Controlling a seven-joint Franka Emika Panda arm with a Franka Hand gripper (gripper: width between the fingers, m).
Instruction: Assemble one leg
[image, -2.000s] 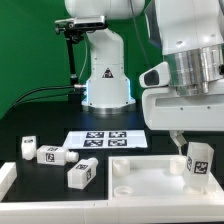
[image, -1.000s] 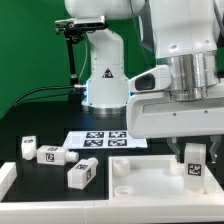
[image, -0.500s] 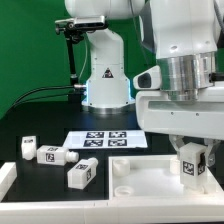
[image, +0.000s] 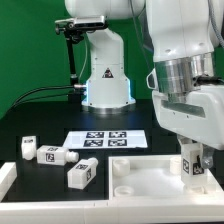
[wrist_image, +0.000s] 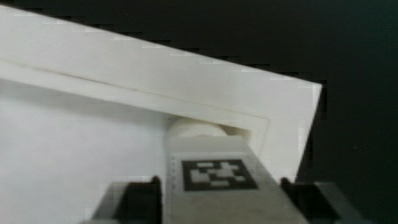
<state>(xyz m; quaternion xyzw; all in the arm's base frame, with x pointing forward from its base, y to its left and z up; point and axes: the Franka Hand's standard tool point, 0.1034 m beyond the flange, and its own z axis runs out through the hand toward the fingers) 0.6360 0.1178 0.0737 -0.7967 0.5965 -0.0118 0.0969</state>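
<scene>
My gripper (image: 194, 160) is shut on a white leg (image: 194, 166) with a black-and-white tag, holding it upright over the near right corner of the big flat white square panel (image: 140, 170). In the wrist view the leg (wrist_image: 217, 165) stands between my two dark fingers (wrist_image: 134, 200), its end at a round corner hole of the panel (wrist_image: 107, 140). Whether the leg's end is inside the hole is hidden. Three more legs lie on the black table at the exterior view's left: one (image: 27, 148), one (image: 53, 155) and one (image: 82, 172).
The marker board (image: 105, 138) lies behind the panel. The robot's white base (image: 107, 75) stands at the back in front of a green wall. A white rim (image: 6, 175) shows at the exterior view's left edge.
My gripper has turned at the wrist and come down a little with the leg. The leg now stands lower on the panel's near right corner. The loose legs have not moved.
</scene>
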